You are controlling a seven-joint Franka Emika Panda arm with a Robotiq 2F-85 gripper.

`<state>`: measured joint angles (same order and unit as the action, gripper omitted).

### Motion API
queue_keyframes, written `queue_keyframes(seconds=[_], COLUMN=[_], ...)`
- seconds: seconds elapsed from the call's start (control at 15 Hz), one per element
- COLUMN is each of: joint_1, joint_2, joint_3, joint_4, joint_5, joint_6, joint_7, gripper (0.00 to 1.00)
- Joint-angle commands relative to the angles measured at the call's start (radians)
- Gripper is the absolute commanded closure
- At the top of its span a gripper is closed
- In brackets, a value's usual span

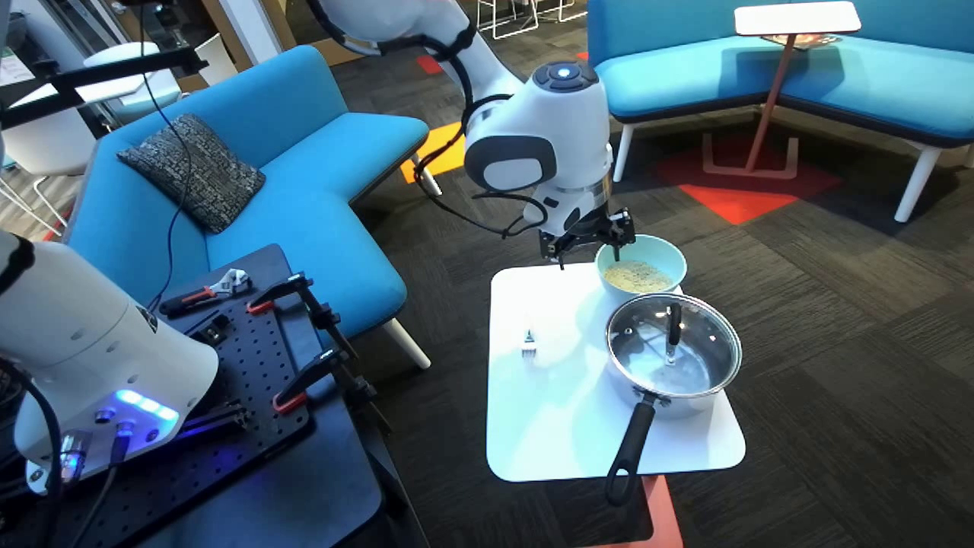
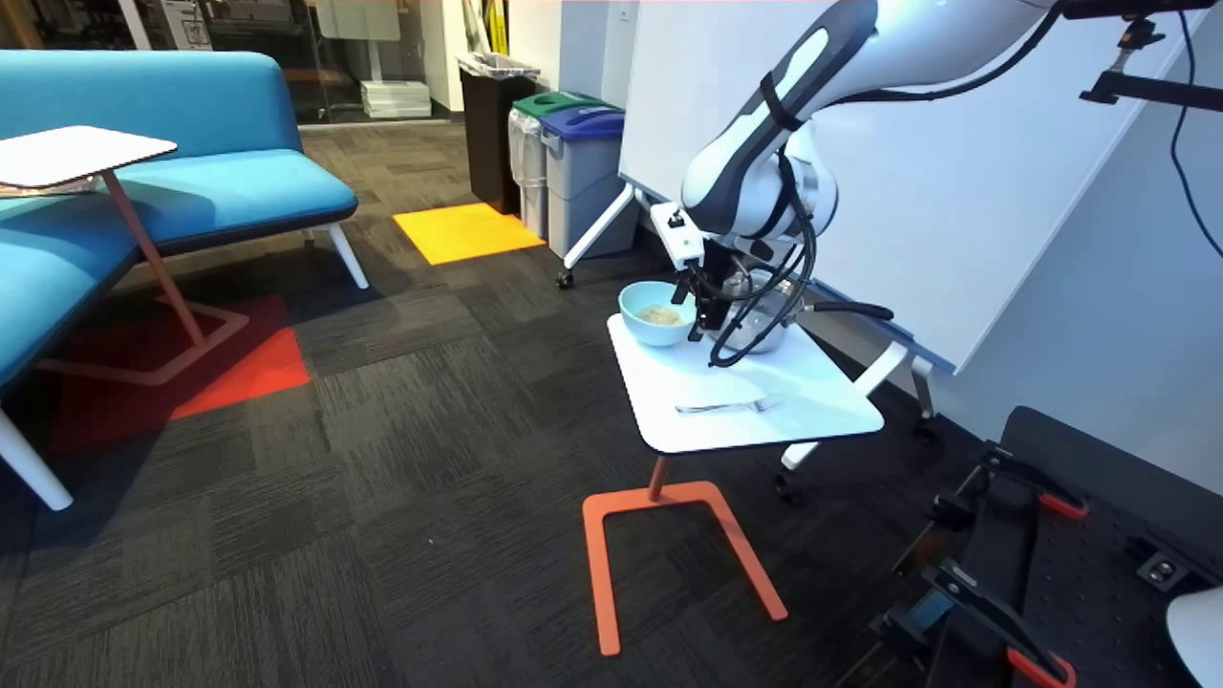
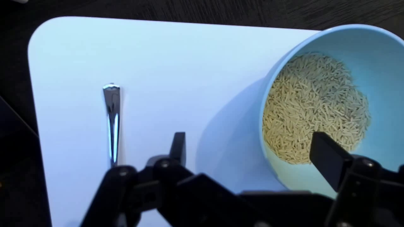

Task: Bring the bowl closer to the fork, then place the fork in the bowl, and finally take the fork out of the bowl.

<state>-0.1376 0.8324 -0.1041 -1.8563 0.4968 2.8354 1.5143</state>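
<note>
Lettering: none legible | A small dark label (image 1: 147, 318) marks the robot's white base (image 1: 99, 380) in an exterior view | Its print: too tiny to read

Pale blue bowl (image 3: 385, 104), silver fork (image 3: 113, 126)

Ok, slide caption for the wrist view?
Open gripper framing the rim of a light-blue bowl of long-grain rice; at picture left, a partly hidden silver fork on the white tabletop.
</note>
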Motion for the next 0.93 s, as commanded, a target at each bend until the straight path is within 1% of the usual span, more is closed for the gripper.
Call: queue_keyframes(seconds=[0.0,0.4,0.47,0.87], joint_1=[-0.004,-0.024,-0.027,-0.039], joint_2=[0.039,0.083,0.086,0.096], joint_3=[0.002,0.019,0.022,0.029], joint_4=[0.037,0.079,0.085,0.107], joint_5=[0.003,0.023,0.025,0.026], joint_6=[-0.002,0.051,0.059,0.080], joint_7=[0.010,0.005,0.005,0.002], gripper=[0.00,0.00,0.19,0.65])
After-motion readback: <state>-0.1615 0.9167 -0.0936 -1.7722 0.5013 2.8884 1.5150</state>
